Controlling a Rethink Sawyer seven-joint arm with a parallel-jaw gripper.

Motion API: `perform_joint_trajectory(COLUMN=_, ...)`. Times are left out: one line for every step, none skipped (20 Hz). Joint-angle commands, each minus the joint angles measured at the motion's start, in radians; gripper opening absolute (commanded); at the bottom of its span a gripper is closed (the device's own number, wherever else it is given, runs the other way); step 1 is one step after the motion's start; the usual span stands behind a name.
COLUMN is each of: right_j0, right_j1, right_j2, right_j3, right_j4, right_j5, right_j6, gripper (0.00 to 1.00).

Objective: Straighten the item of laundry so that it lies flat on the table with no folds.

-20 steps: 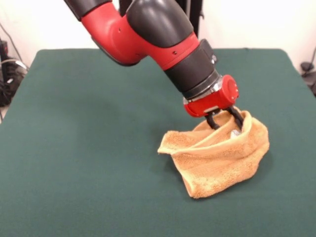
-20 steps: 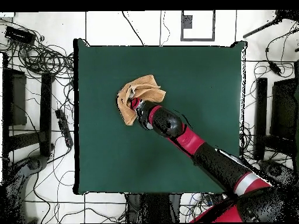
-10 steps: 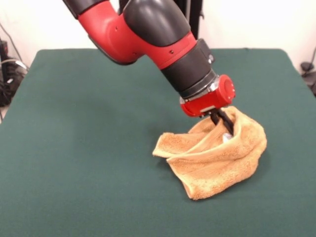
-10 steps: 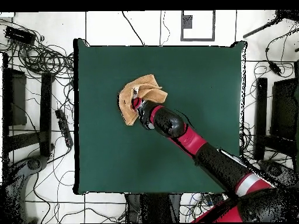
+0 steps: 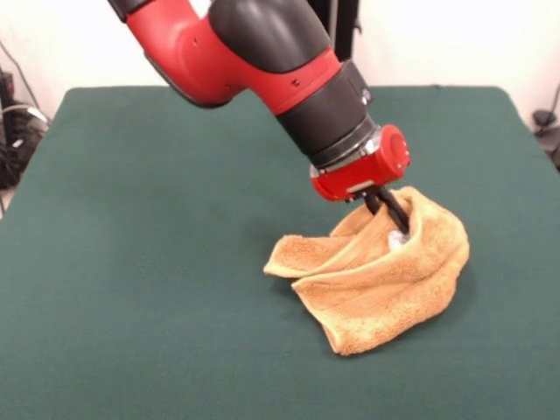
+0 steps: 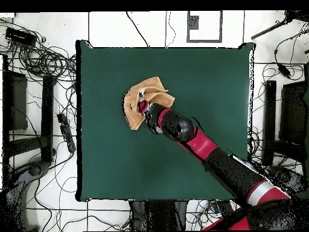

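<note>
The orange-yellow towel (image 5: 385,284) lies bunched and folded on the dark green table (image 5: 157,262), right of centre in the front view. My gripper (image 5: 395,229) reaches down into the towel's folds and is shut on a raised part of the cloth, which stands up around it. In the overhead view the towel (image 6: 136,107) sits left of the table's (image 6: 205,84) centre, with the gripper (image 6: 142,107) on it and the arm running off to the lower right. The white tag is visible.
Cables and dark equipment (image 6: 36,60) lie on the floor around the table in the overhead view. Wide bare felt surrounds the towel on all sides.
My gripper has moved leftward in the front view, dragging the held towel with it; the towel's left corner has slid further left and the bundle has shifted.
</note>
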Motion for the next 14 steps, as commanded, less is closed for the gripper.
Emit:
perform_joint_trajectory(right_j0=0.003, right_j1=-0.108, right_j2=-0.030, right_j3=0.028, right_j4=0.073, right_j5=0.223, right_j6=0.173, gripper=0.00)
perform_joint_trajectory(right_j0=-0.003, right_j1=-0.126, right_j2=-0.030, right_j3=0.029, right_j4=0.076, right_j5=0.259, right_j6=0.169, gripper=0.00)
perform_joint_trajectory(right_j0=-0.010, right_j1=-0.144, right_j2=-0.026, right_j3=0.041, right_j4=0.079, right_j5=0.286, right_j6=0.171, gripper=0.00)
perform_joint_trajectory(right_j0=-0.018, right_j1=-0.160, right_j2=-0.020, right_j3=0.055, right_j4=0.083, right_j5=0.306, right_j6=0.177, gripper=0.00)
perform_joint_trajectory(right_j0=-0.028, right_j1=-0.181, right_j2=-0.017, right_j3=0.059, right_j4=0.090, right_j5=0.350, right_j6=0.176, gripper=0.00)
perform_joint_trajectory(right_j0=-0.036, right_j1=-0.197, right_j2=-0.012, right_j3=0.069, right_j4=0.093, right_j5=0.378, right_j6=0.175, gripper=0.00)
perform_joint_trajectory(right_j0=-0.050, right_j1=-0.215, right_j2=0.000, right_j3=0.102, right_j4=0.090, right_j5=0.380, right_j6=0.178, gripper=0.00)
perform_joint_trajectory(right_j0=-0.059, right_j1=-0.228, right_j2=0.006, right_j3=0.116, right_j4=0.093, right_j5=0.407, right_j6=0.176, gripper=0.00)
perform_joint_trajectory(right_j0=-0.067, right_j1=-0.231, right_j2=0.011, right_j3=0.122, right_j4=0.092, right_j5=0.426, right_j6=0.168, gripper=0.00)
perform_joint_trajectory(right_j0=-0.069, right_j1=-0.243, right_j2=0.010, right_j3=0.128, right_j4=0.091, right_j5=0.438, right_j6=0.167, gripper=0.00)
perform_joint_trajectory(right_j0=-0.073, right_j1=-0.260, right_j2=0.006, right_j3=0.141, right_j4=0.094, right_j5=0.457, right_j6=0.171, gripper=0.00)
perform_joint_trajectory(right_j0=-0.070, right_j1=-0.273, right_j2=-0.005, right_j3=0.142, right_j4=0.097, right_j5=0.477, right_j6=0.178, gripper=0.00)
perform_joint_trajectory(right_j0=-0.074, right_j1=-0.284, right_j2=-0.005, right_j3=0.153, right_j4=0.099, right_j5=0.486, right_j6=0.182, gripper=0.00)
perform_joint_trajectory(right_j0=-0.073, right_j1=-0.286, right_j2=-0.010, right_j3=0.151, right_j4=0.099, right_j5=0.506, right_j6=0.179, gripper=0.00)
